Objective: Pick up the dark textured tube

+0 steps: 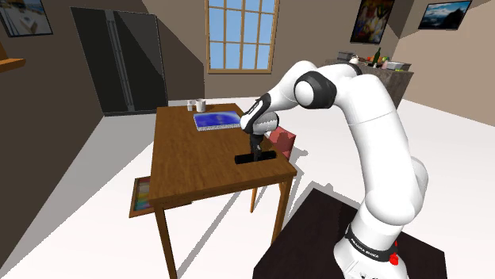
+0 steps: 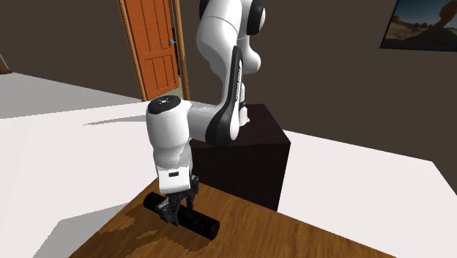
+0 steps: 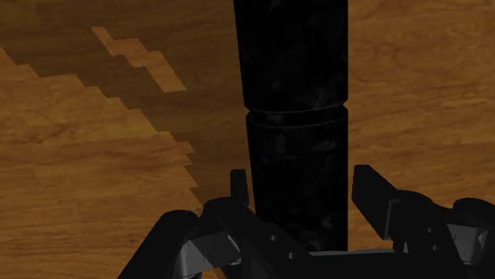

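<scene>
Black, mottled, cylindrical tube (image 1: 270, 158): lies flat on the brown wooden table (image 1: 194, 162), near the edge by the dark box stand (image 1: 317, 230). Gripper with two black fingers: lowered over the tube's middle, fingers (image 3: 373, 190) parted astride it, a slight gap at one finger, nothing grasped.

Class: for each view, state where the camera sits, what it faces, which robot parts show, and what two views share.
Shoulder view: behind the stand, facing the table; arm shows.
Second exterior view: across the table, facing the stand; arm, pincer show.
Wrist view: riding the arm, facing the tube; pincer shows.
All share the tube.
</scene>
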Controlling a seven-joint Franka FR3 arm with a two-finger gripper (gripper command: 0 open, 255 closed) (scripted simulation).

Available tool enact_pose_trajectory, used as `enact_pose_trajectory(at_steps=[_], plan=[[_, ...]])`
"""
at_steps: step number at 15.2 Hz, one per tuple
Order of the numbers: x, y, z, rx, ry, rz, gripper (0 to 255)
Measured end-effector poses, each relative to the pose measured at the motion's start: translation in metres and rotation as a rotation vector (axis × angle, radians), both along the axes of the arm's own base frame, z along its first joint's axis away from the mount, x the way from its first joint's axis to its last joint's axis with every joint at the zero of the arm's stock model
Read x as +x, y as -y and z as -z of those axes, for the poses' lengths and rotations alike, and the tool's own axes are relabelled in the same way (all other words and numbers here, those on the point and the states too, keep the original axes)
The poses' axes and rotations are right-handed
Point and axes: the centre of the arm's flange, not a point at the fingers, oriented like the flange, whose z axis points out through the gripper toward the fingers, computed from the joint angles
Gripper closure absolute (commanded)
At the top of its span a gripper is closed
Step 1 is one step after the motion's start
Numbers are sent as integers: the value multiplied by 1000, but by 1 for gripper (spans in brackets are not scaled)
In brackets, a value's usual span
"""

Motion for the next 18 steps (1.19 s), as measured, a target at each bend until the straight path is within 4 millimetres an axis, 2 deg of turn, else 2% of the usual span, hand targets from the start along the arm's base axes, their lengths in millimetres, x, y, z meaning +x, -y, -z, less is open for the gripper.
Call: enact_pose_trajectory(at_steps=[10,18], plan=[[0,-1,-2,0,1,0,255],[1,-1,-42,0,0,0,255]])
